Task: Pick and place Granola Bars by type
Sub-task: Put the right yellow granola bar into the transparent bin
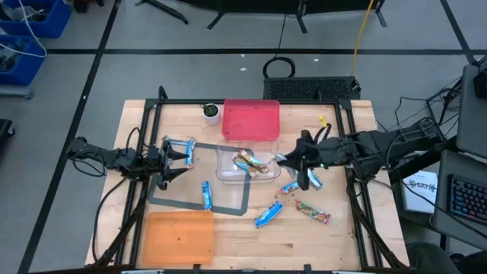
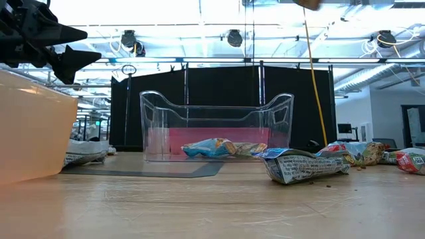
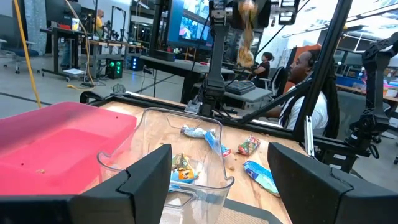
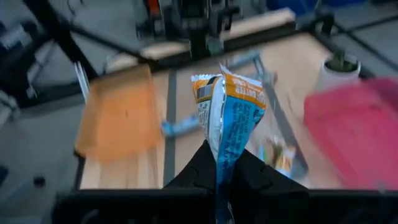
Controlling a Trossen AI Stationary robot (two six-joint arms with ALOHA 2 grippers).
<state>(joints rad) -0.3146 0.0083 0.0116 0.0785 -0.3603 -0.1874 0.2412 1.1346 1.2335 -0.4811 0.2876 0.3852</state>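
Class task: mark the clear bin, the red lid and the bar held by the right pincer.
clear bin point(image 2: 216, 109): low view, its front wall.
red lid point(image 1: 251, 120): high view, middle of its top.
held bar point(image 4: 233, 118): right wrist view, its blue wrapper above the right pincer point(image 4: 219, 163).

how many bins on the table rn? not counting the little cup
3. The red bin is at the far edge, centre. The clear bin sits just in front of it. The orange bin is at the near left corner. None look hidden.
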